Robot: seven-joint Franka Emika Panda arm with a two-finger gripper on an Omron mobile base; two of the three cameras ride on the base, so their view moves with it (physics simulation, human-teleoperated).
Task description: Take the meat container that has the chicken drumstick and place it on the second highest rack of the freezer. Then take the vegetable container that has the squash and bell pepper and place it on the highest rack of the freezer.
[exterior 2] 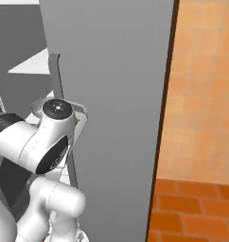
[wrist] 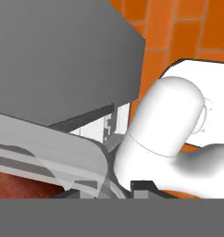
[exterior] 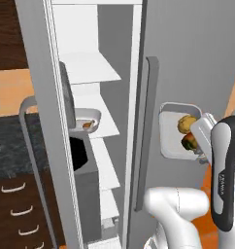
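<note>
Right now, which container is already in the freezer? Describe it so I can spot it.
Look inside the open freezer, on the second highest rack. There sits a shallow white container with the orange-brown chicken drumstick; the rack above is bare.

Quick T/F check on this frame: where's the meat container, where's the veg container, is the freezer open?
1. The freezer door is open. True: white shelves show inside.
2. The container with the chicken drumstick sits on a white shelf inside the freezer. True.
3. The vegetable container is already on the highest rack. False: it is held up in front of the grey door, outside the compartment.
4. The vegetable container holds only the squash. False: the bell pepper lies beside it.
5. The highest rack has a container on it. False: nothing shows on its visible part.
</note>
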